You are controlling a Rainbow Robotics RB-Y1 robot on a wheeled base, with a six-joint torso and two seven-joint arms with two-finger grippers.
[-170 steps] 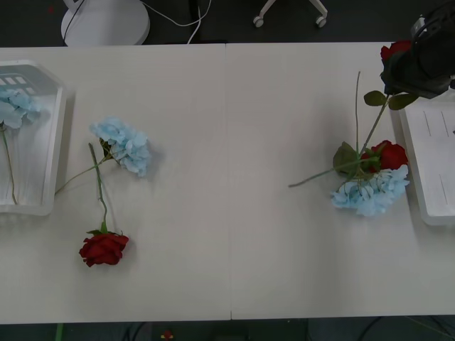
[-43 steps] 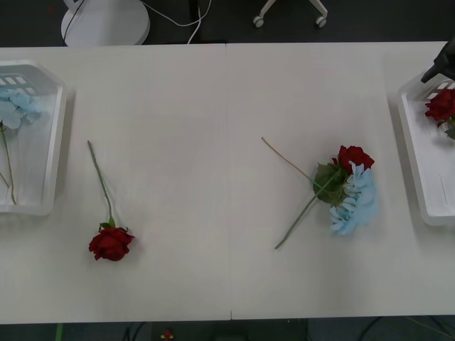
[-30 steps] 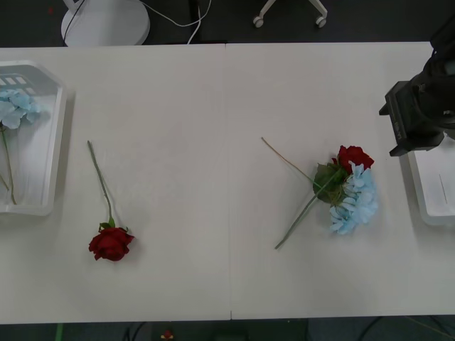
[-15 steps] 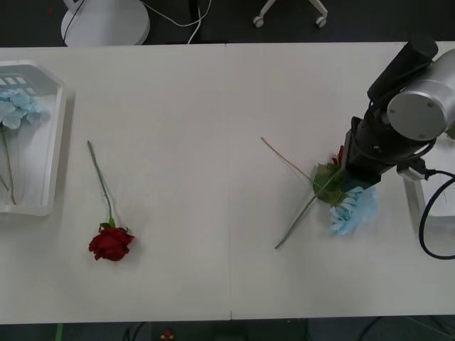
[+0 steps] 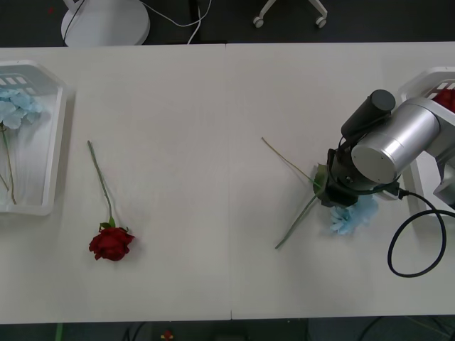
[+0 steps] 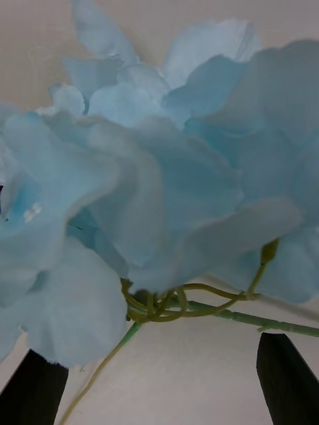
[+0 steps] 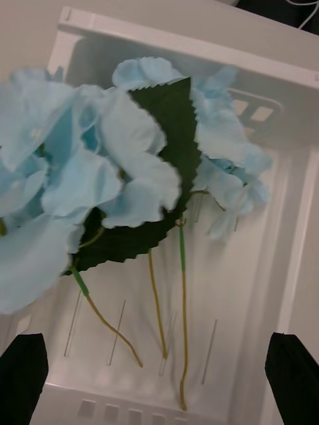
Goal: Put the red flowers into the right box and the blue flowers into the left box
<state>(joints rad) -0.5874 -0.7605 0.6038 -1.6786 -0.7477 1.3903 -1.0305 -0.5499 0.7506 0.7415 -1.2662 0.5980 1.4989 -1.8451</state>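
We see the right gripper low over the table, black fingers spread apart at both corners of its wrist view, nothing between them yet. Just past the fingertips sits a blue flower, pale petals large and close, its green stem running across the gap between the fingers, not pinched. In the front view the right arm covers most of that pile: only a patch of the blue flower pokes out under the wrist, with a green leaf at the arm's near edge and two thin stems fanning out toward table centre. We cannot tell from here whether a rose is under the arm.

Left gripper is also spread wide, black fingers at the corners, empty, hovering above the left box. In that tray lie blue flowers with a big serrated dark leaf on top and stems trailing over the tray floor. Front view shows the left box at the table's left edge with blue clusters in its far end.

Right box sits at the right edge behind the arm, a bit of red flower in it. A lone red rose lies on the table left of centre, stem pointing away, well apart from both trays
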